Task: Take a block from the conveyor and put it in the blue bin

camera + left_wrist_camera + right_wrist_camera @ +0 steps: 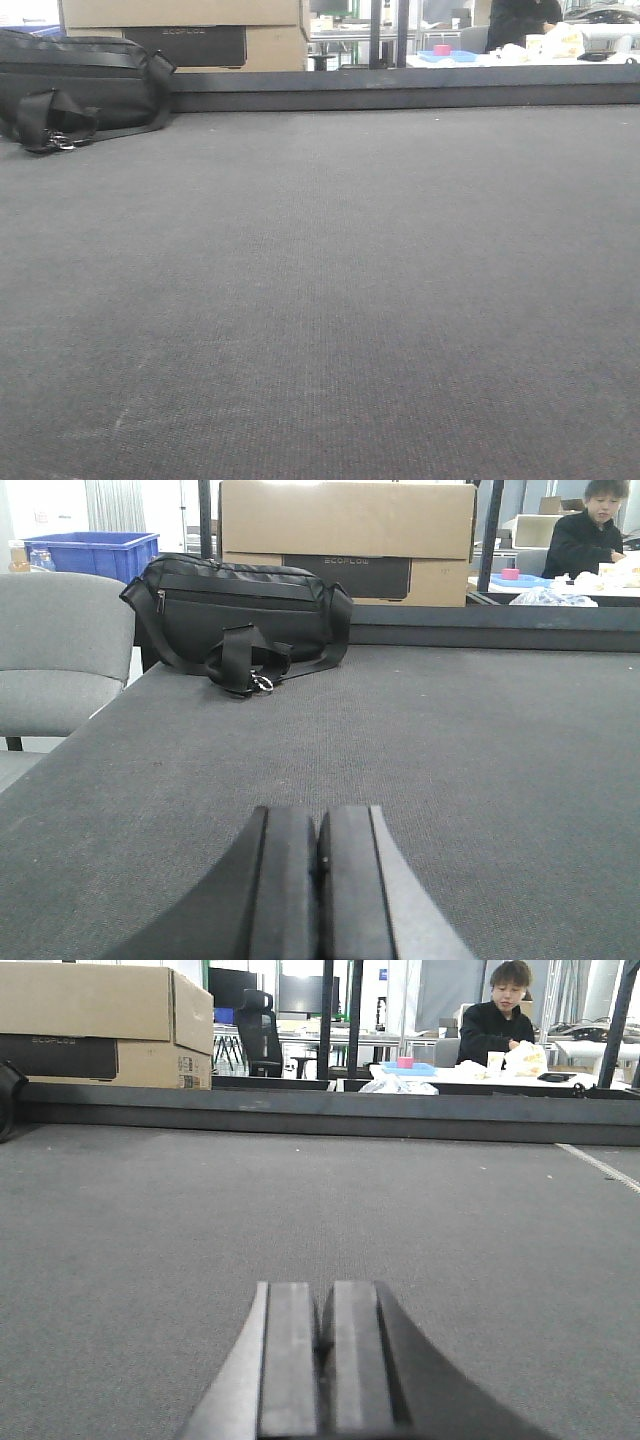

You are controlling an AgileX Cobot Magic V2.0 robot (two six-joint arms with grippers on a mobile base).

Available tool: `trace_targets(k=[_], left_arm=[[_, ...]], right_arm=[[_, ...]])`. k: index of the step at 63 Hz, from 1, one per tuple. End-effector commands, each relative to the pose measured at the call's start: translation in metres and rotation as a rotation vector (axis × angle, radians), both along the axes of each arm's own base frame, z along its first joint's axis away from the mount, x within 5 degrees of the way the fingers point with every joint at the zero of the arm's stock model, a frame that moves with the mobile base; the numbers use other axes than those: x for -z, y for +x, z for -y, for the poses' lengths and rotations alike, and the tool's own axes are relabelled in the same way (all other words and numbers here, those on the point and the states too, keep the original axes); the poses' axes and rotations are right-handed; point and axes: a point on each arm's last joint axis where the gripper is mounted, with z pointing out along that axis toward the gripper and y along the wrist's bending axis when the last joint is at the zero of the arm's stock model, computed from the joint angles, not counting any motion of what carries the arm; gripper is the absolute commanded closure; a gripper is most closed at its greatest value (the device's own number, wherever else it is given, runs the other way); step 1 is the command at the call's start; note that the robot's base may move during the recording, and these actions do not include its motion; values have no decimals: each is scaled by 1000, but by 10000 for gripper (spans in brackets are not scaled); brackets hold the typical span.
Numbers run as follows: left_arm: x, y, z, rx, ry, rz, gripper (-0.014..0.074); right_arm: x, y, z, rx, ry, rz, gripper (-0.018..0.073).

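No block shows in any view. The grey conveyor belt (330, 300) fills the front view and also shows in the left wrist view (450, 740) and the right wrist view (300, 1200). A blue bin (92, 552) stands at the far left behind a chair in the left wrist view. My left gripper (318, 825) is shut with nothing between its pads, low over the belt. My right gripper (324, 1305) is shut and empty, low over the belt. Neither gripper shows in the front view.
A black bag (240, 610) lies at the belt's far left, also in the front view (70, 85). Cardboard boxes (345, 540) stand behind it. A dark rail (400, 90) edges the belt's far side. A grey chair (55, 650) is at the left. A person (500, 1020) sits beyond.
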Motion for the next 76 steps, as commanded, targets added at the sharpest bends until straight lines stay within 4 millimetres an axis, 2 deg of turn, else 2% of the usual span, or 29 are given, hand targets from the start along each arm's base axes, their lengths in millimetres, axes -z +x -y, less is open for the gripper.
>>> trace_targets(k=[1,61,76], left_arm=[[-3,-1,0,-4,-5,29,707],[-4,-1,0,-4,-5,34,707],[-6,-1,0,-3,0,56,707]], right_arm=[[-2,0,0,2,-2,19,721],[-2,0,0,2,-2,19,721],[-7,-1,1,8,2,74,721]])
